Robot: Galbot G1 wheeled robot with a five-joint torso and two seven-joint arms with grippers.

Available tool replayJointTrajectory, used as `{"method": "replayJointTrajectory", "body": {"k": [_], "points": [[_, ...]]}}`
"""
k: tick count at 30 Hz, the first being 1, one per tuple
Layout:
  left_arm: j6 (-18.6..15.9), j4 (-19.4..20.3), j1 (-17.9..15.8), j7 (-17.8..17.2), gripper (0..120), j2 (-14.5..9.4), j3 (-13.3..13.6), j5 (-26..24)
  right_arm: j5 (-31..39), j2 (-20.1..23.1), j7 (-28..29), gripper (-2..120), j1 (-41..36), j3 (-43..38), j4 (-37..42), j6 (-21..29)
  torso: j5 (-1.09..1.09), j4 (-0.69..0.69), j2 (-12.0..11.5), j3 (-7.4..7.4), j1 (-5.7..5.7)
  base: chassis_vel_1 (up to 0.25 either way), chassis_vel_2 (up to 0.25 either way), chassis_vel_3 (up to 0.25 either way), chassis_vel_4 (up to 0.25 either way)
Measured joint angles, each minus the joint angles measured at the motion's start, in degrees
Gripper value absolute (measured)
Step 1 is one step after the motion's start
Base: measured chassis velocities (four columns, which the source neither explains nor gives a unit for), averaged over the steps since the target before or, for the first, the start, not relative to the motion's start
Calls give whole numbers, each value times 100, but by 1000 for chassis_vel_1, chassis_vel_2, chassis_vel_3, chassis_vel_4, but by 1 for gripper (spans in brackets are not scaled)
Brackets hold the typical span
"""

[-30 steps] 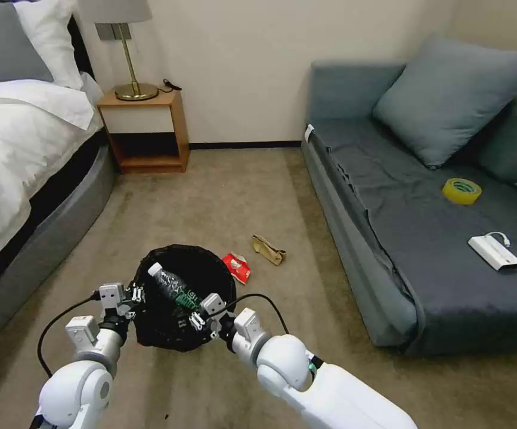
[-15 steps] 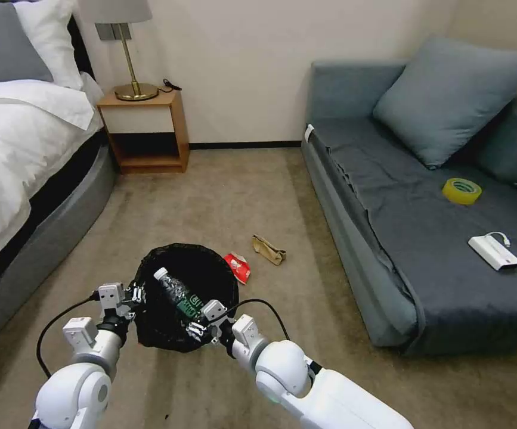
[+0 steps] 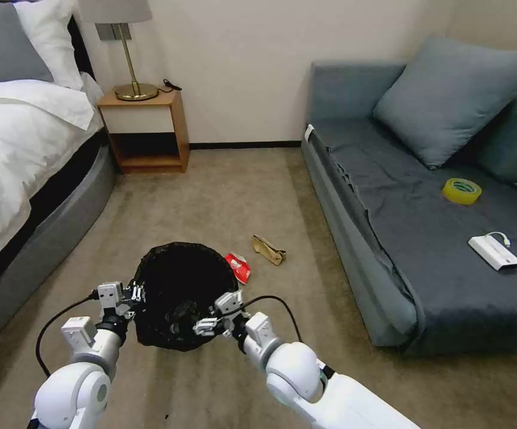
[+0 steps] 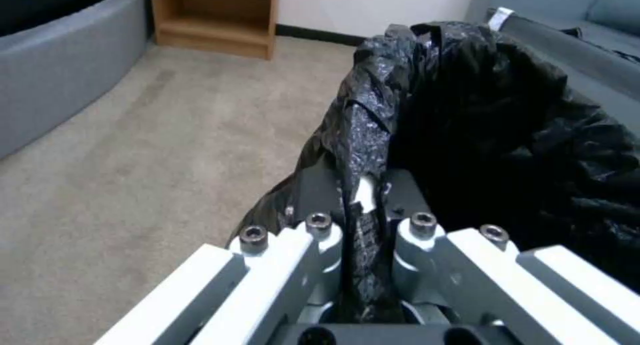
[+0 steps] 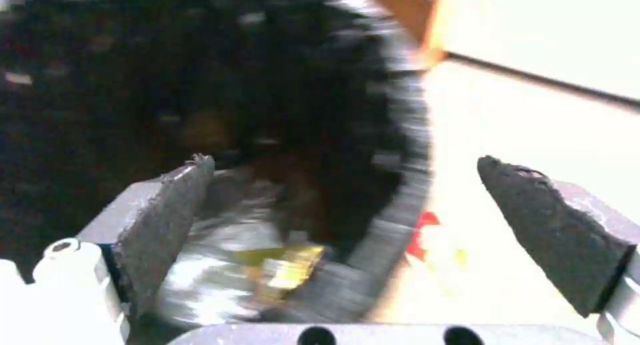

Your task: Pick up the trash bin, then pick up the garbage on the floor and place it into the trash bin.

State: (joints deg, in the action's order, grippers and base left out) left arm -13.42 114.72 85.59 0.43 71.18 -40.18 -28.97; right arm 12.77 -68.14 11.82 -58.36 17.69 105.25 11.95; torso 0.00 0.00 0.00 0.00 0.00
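The black bag-lined trash bin [image 3: 180,280] hangs just above the carpet, and my left gripper [image 3: 128,296] is shut on its near-left rim. In the left wrist view the fingers [image 4: 320,205] pinch the bag's edge [image 4: 363,135]. My right gripper [image 3: 215,314] stands open over the bin's near-right rim with nothing between its fingertips [image 5: 167,220]. The clear plastic bottle [image 5: 227,270] lies blurred inside the bin below it. On the floor right of the bin are a red-and-white packet [image 3: 237,267] and crumpled tan paper [image 3: 269,249].
A grey sofa [image 3: 389,238] at the right holds a yellow tape roll [image 3: 461,190] and a white power bank [image 3: 494,251]. A bed [image 3: 19,155] borders the left side. The wooden nightstand [image 3: 145,128] with a lamp stands by the far wall. Open carpet lies between.
My right gripper held the bottle over the bin, then opened; the bottle dropped inside. The gripper has drawn slightly right. The left gripper keeps its hold on the rim.
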Motion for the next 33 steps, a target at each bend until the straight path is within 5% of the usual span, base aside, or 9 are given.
{"method": "replayJointTrajectory", "body": {"k": [11, 23, 33], "points": [[7, 43, 12, 10, 5, -45, -172, -136, -694, 341, 127, 100, -1296, -1259, 499, -719, 0, -1, 0, 0, 0, 0, 0, 0, 0], [9, 117, 75, 13, 5, -36, -370, -252, -1018, -359, 92, 100, -2282, -2015, 898, -869, 0, 0, 0, 0, 0, 0, 0, 0, 0], [18, 155, 126, 9, 5, -6, -430, -264, -1136, -430, -29, 100, -2458, -2073, 1009, -876, -1, 0, 0, 0, 0, 0, 0, 0, 0]]}}
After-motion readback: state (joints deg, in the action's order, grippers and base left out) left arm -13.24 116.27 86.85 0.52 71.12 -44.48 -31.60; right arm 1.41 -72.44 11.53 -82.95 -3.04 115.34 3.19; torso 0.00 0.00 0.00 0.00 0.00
